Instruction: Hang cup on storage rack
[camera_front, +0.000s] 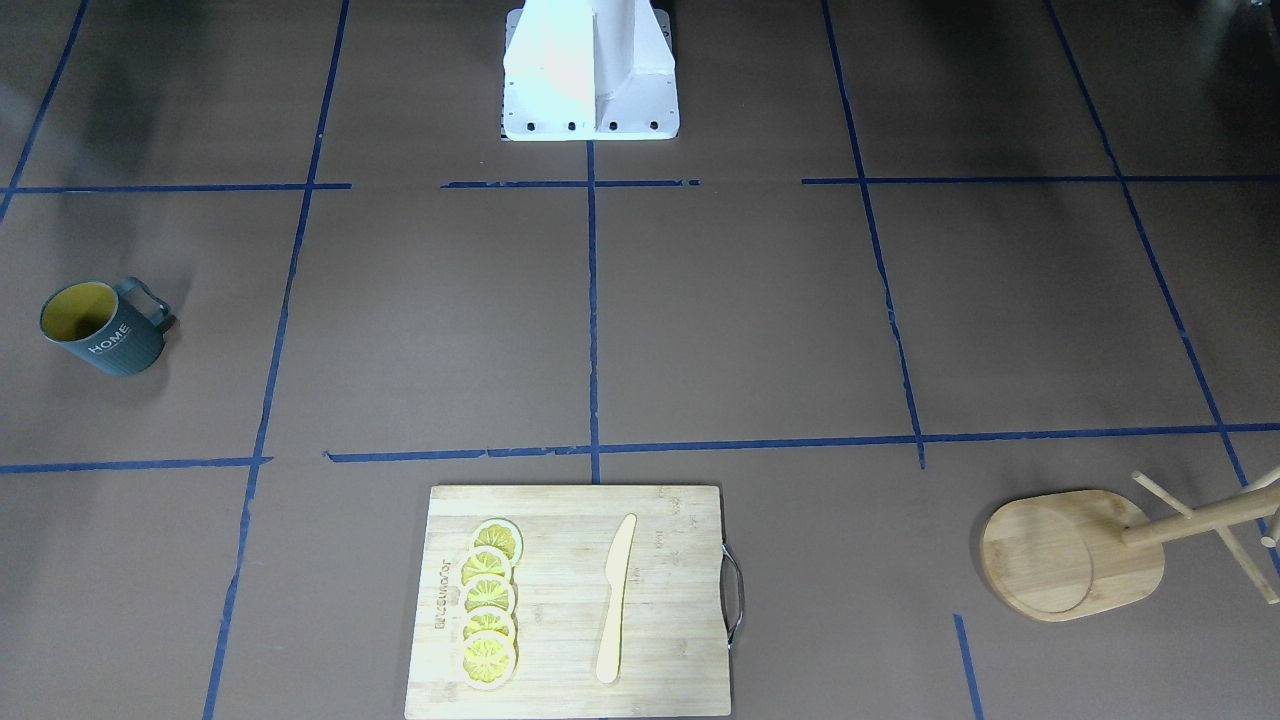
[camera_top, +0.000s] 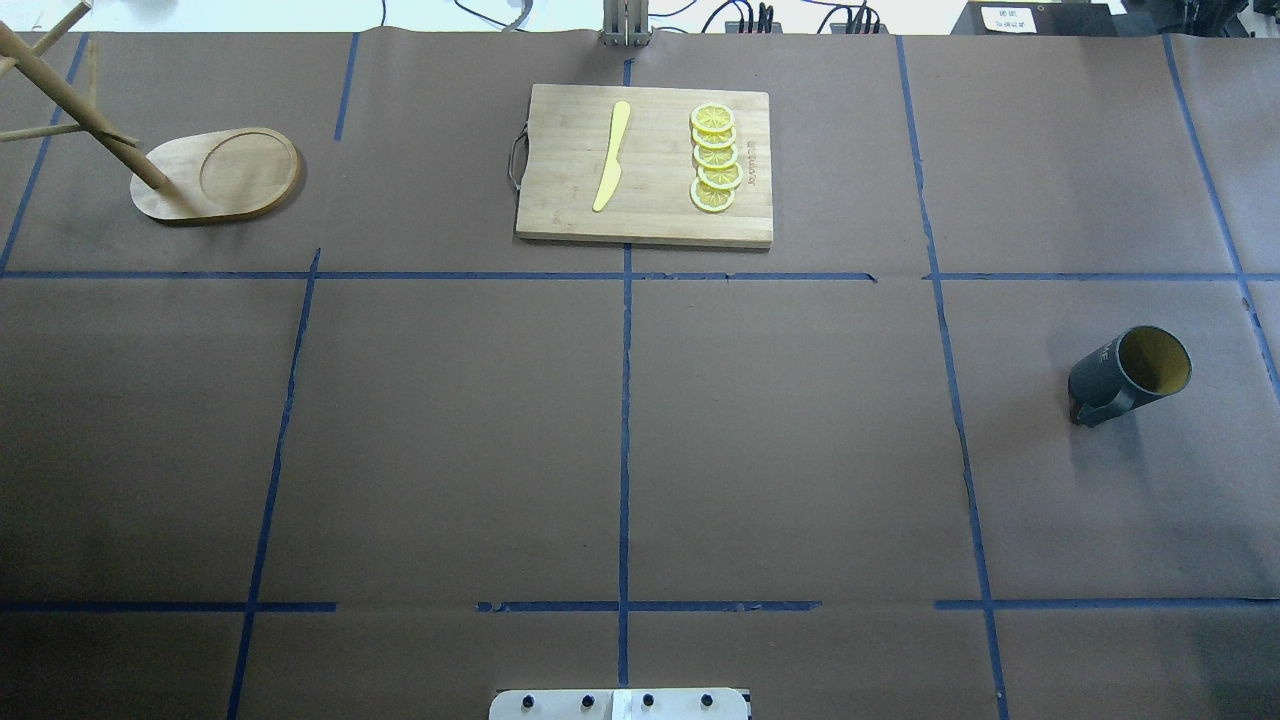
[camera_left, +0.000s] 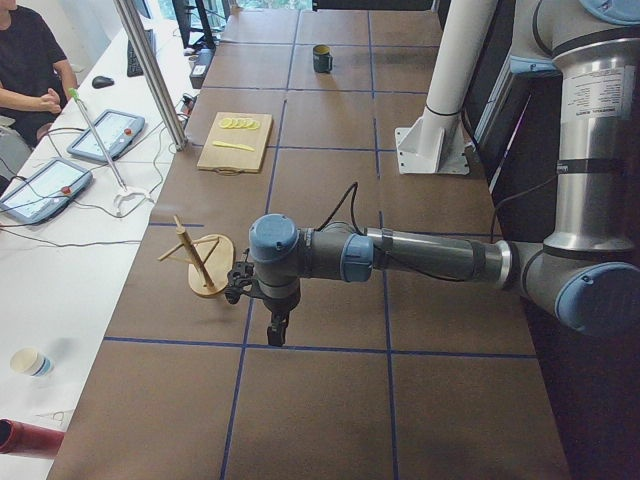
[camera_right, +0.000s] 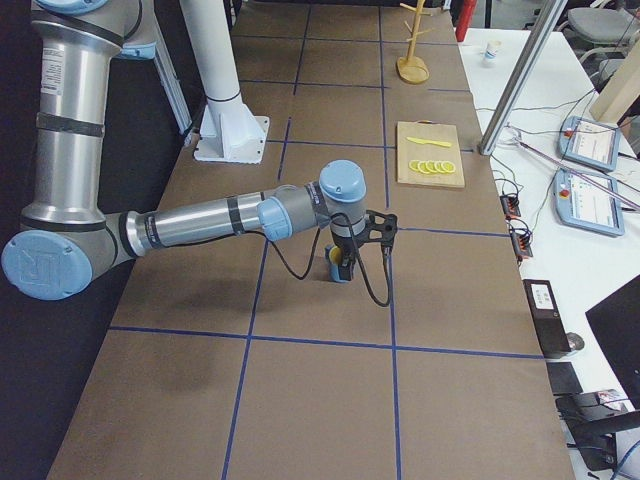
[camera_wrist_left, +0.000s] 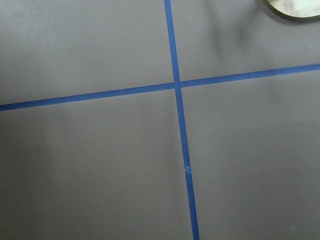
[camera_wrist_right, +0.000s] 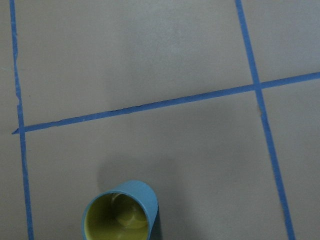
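Note:
The cup (camera_front: 100, 330) is a dark blue-grey mug with a yellow inside and "HOME" lettering. It stands upright on the table's right half in the overhead view (camera_top: 1125, 372). The right wrist view looks down into it (camera_wrist_right: 121, 212). The storage rack (camera_top: 215, 175) is a bamboo mug tree that stands at the far left, and its base is also in the front-facing view (camera_front: 1070, 555). My left gripper (camera_left: 275, 325) hangs above the table just near the rack (camera_left: 205, 265). My right gripper (camera_right: 342, 268) hangs by the cup (camera_right: 335, 256). Both are open.
A wooden cutting board (camera_top: 560, 200) lies at the far middle, with several lemon slices (camera_top: 715, 158) and a yellow knife (camera_top: 611, 155) on it. The white robot pedestal (camera_front: 590, 70) stands at the near edge. A side table (camera_left: 70, 260) with tablets and an operator (camera_left: 25, 70) lie beyond the far edge.

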